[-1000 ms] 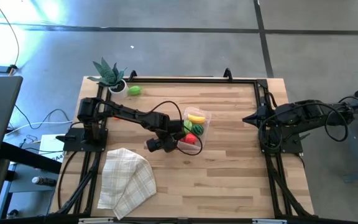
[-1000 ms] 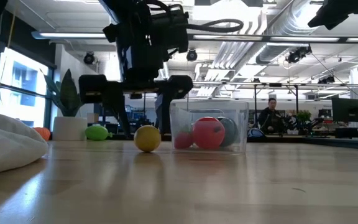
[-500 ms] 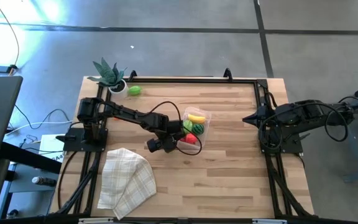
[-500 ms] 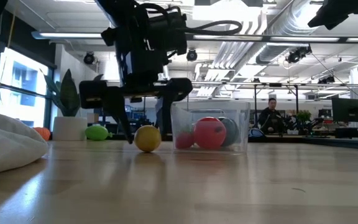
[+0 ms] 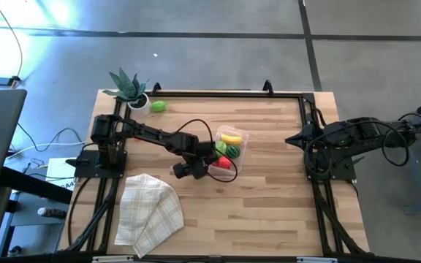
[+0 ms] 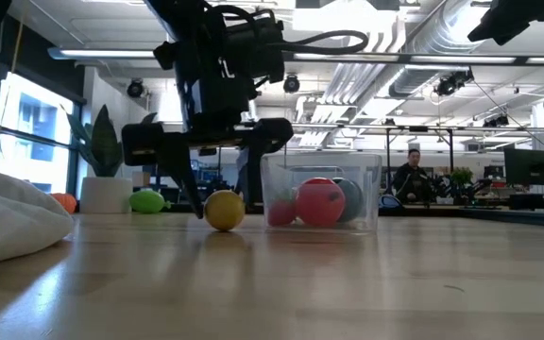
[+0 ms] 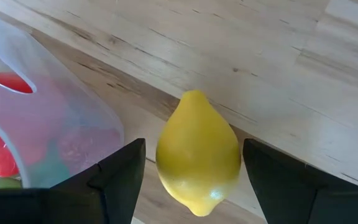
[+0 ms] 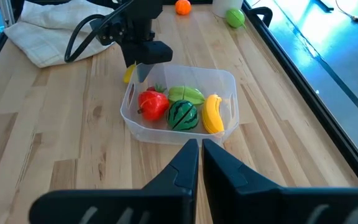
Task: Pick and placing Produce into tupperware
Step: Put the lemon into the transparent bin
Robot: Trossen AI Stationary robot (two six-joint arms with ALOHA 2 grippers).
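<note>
Left gripper (image 7: pixel 191 171) straddling a yellow lemon (image 7: pixel 197 152) beside the tupperware (image 8: pixel 179 102).

Left to right: near the table's (image 5: pixel 269 204) middle, the left claw's fingers stand apart either side of the lemon, not yet pinching it, just beside the tub's wall. The lemon looks like light, hard, glossy plastic, so it will likely slip or roll; squeeze across its widest middle, not the tapered ends. By the right edge, the right gripper (image 8: pixel 201 155) waits with fingers together.

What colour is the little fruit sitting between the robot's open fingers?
Yellow: it's a lemon, seen best in the left wrist view.
</note>
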